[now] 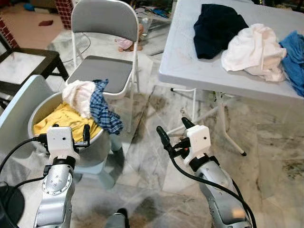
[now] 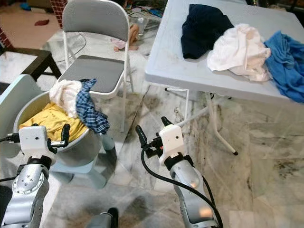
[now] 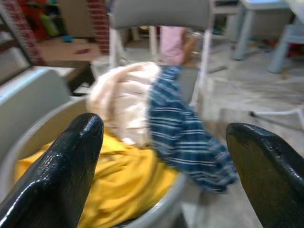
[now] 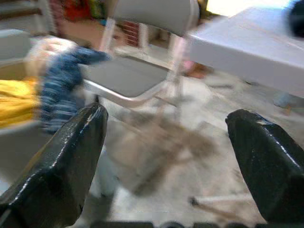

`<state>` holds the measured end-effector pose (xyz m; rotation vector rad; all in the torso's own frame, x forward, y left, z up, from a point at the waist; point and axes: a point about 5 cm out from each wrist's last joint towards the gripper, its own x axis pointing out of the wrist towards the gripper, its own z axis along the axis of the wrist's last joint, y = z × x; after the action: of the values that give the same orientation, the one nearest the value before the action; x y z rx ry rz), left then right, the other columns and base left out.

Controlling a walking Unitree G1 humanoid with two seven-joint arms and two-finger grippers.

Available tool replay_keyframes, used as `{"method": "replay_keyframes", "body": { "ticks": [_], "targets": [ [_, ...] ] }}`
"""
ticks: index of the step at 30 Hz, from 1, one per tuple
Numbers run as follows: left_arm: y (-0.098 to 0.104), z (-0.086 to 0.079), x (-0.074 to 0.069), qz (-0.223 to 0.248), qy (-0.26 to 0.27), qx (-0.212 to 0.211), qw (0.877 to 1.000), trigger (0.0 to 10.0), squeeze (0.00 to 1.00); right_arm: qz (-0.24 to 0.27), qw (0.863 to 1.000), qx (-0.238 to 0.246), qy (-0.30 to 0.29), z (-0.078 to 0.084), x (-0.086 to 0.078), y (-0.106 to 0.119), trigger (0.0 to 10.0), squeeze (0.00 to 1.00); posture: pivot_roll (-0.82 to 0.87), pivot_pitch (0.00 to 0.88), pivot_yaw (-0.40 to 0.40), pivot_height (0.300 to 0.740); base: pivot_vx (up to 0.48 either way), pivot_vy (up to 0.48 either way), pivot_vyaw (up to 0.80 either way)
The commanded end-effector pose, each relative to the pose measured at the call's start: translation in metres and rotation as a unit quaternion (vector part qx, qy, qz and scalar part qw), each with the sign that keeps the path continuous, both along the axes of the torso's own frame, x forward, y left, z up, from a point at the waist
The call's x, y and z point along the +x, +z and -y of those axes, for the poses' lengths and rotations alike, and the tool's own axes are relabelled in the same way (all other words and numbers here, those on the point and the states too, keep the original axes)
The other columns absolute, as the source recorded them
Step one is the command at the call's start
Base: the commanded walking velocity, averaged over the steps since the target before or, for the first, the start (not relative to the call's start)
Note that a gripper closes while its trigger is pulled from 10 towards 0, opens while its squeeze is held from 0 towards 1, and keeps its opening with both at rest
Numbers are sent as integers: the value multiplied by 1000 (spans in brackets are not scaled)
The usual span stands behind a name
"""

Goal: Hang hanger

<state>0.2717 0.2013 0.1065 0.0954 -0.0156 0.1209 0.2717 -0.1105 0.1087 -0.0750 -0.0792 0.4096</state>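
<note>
Laundry heaped in the round grey plastic basket (image 1: 40, 110) at lower left: yellow cloth (image 1: 64, 120), white cloth (image 1: 78, 95), blue checked shirt (image 1: 103, 112). My left gripper (image 1: 71, 135) hovers at its rim, fingers apart. My right gripper (image 1: 173, 130), lower centre, fingers apart, holds nothing. I cannot tell where the hanger is.

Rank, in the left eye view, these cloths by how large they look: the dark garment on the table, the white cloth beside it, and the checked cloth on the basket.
1. dark garment and white cloth: alike, no order.
2. checked cloth: smallest, though nearer the camera.
</note>
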Motion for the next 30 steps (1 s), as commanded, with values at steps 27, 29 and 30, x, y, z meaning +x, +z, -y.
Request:
{"method": "replay_keyframes", "body": {
  "ticks": [27, 29, 30],
  "targets": [
    [-20, -5, 23, -48, -10, -26, 998, 10000, 0, 8, 999, 5, 42, -12, -7, 7, 10000, 0, 160, 233, -89, 740, 115, 110, 0],
    [-22, 4, 29, -53, -30, -39, 997, 10000, 0, 8, 999, 0, 47, -12, -10, 8, 10000, 0, 148, 239, -92, 740, 0, 0, 0],
    [-24, 11, 32, -59, -48, -41, 996, 10000, 0, 7, 999, -4, 49, -12, -11, 7, 10000, 0, 137, 250, -93, 740, 0, 0, 0]
  ]
}}
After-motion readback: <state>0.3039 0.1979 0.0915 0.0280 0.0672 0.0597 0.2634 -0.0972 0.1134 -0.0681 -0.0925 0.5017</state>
